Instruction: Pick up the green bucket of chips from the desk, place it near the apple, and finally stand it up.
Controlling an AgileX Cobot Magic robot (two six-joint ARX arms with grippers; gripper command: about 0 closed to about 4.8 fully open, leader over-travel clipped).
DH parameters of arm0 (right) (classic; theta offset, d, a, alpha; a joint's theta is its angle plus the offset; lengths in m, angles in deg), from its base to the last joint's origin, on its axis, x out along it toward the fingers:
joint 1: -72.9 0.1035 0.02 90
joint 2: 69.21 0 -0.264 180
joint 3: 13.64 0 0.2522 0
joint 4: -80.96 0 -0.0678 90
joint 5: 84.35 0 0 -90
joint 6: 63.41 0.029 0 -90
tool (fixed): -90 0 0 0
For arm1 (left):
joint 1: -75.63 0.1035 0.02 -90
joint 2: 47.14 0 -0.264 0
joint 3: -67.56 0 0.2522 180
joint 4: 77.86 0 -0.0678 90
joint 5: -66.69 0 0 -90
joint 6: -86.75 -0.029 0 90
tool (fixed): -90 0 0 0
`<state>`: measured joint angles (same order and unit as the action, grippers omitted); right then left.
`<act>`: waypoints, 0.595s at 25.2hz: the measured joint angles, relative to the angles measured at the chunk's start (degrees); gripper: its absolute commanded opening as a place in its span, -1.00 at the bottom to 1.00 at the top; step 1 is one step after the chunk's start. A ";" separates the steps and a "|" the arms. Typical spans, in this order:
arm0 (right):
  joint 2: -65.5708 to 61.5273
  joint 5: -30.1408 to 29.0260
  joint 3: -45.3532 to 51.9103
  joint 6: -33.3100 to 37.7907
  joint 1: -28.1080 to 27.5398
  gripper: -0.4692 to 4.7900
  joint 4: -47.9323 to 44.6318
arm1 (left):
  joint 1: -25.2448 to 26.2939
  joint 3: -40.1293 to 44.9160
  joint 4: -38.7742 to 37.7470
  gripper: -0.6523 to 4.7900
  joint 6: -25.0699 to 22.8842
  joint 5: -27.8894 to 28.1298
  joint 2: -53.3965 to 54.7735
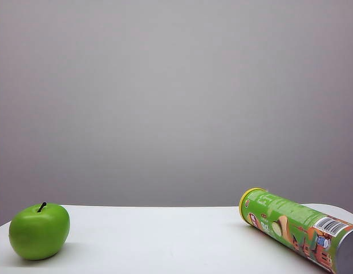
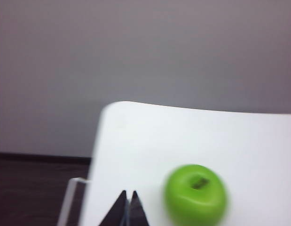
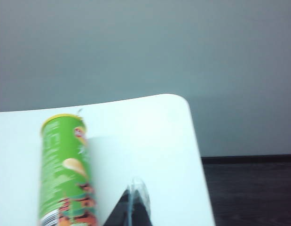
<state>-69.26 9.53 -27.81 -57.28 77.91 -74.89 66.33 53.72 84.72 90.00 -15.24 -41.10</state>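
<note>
silver metal closes the near end of the green bucket of chips [image 1: 296,226], which lies on its side at the front right corner of the desk [image 1: 165,240]. its long axis runs from that near base, by the barcode and the orange-red graphics, back and inward across the surface to the yellow lid, so the lid points toward the far edge and a little toward the middle. the base end runs past the edge of the exterior view, so how close it sits to the desk's front edge i cannot tell.

near the front left corner sits the apple [image 1: 39,231], stem up, well apart from the can with bare white surface between them.

neither arm shows in the exterior view. in its wrist view the right gripper [image 3: 131,212] hangs just beside the can's lower half, fingers pressed together and gripping nothing. the left gripper [image 2: 128,209] hovers close by the apple near the left edge, its dark fingers likewise closed on nothing.

by my reading the task has not begun: the first step, the pick-up, is in hand. the next move calls for the right gripper to spread its fingers, shift sideways over the can and come down across its round body, square to the long axis, near the middle so it stays balanced when lifted.
</note>
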 measured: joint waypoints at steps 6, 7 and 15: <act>0.00 1.51 0.00 0.00 0.00 -0.82 -0.04 | 0.02 0.00 1.31 -0.78 0.13 2.23 0.02; 0.00 1.44 0.00 0.00 0.00 -0.82 -0.02 | 0.02 0.00 2.23 -0.78 -0.13 2.23 0.00; 0.00 0.94 0.00 0.04 0.00 -0.82 0.07 | 10.84 0.00 2.58 -0.78 0.70 -4.17 0.20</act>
<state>-69.26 10.47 -27.81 -57.23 77.91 -74.82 77.17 53.72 87.30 90.70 -19.41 -40.90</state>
